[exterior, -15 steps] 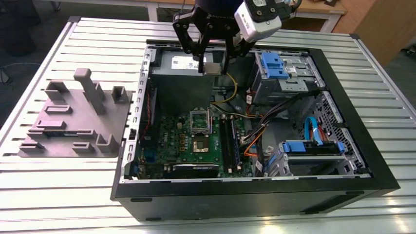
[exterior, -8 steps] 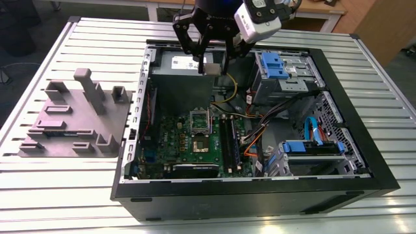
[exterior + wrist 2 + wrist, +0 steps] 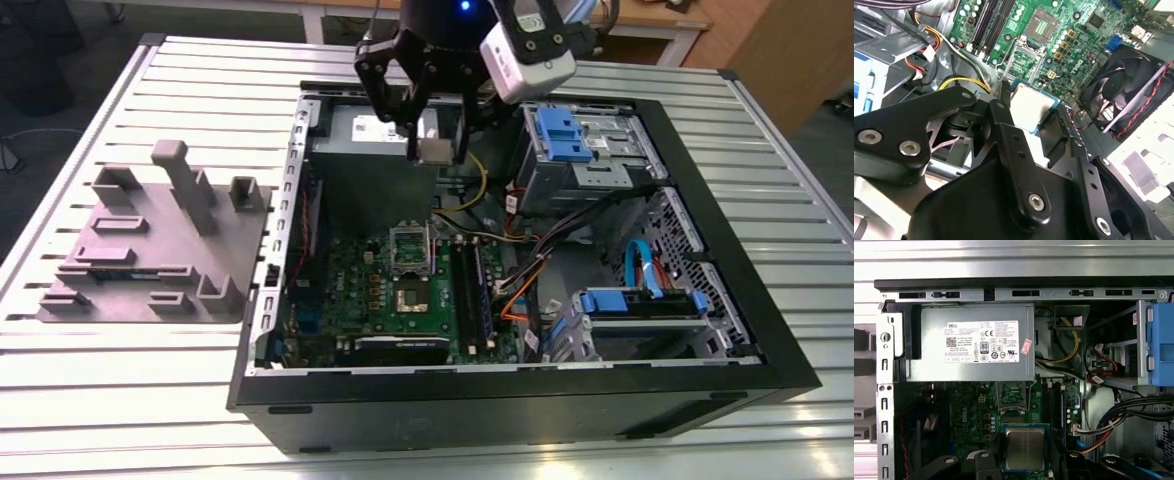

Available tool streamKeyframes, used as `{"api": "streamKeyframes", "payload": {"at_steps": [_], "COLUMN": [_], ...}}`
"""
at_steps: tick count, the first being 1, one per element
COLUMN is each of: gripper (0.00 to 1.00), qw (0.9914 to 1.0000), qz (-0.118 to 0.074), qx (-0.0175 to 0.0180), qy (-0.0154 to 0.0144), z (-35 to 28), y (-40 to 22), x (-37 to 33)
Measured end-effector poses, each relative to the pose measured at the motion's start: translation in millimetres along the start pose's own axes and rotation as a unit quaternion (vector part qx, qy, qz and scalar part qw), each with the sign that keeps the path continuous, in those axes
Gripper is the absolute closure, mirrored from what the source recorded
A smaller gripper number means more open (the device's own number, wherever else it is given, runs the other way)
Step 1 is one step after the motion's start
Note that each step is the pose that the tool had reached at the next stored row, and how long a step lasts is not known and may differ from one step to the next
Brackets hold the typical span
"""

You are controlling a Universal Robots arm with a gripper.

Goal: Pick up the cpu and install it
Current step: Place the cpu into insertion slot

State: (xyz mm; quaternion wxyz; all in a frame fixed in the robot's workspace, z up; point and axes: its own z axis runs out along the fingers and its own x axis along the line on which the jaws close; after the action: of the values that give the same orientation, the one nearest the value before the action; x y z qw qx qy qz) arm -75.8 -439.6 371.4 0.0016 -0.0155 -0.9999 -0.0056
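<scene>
Silver cpu in gripper | exterior view: grey tray beside case

Cpu in end effector above computer case, tray beside

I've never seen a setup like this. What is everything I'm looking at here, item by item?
table: one, pale slatted metal, under everything
computer case: one, black, open, on the table
motherboard: one, green, inside the case
power supply: one, grey with white label, inside the case beside the motherboard
fan: one, black, inside the case
drive brackets: two, blue, in the case at the exterior view's right
moulded tray: one, grey, on the table at the exterior view's left
cpu: one, silver-grey, held over the case
gripper: one, black, shut on the cpu
</scene>
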Motion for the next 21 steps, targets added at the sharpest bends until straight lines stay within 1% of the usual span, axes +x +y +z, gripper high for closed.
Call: {"api": "streamKeyframes", "payload": {"at_steps": [2,6,7,16,21], "gripper": [0.53,0.53,0.53,0.53,0.53], "qw": [1.0,1.0,1.0,1.0,1.0], "qz": [0.0,0.0,0.0,0.0,0.0], "qx": [0.0,0.0,0.0,0.0,0.0001], "qy": [0.0001,0.0001,0.0001,0.0001,0.0002], "z": [1.9,2.3,5.8,7.8,7.8], "y": [0.0,0.0,-0.1,-1.2,-1.3], "x": [-0.1,0.0,-0.1,-0.1,-0.1]}}
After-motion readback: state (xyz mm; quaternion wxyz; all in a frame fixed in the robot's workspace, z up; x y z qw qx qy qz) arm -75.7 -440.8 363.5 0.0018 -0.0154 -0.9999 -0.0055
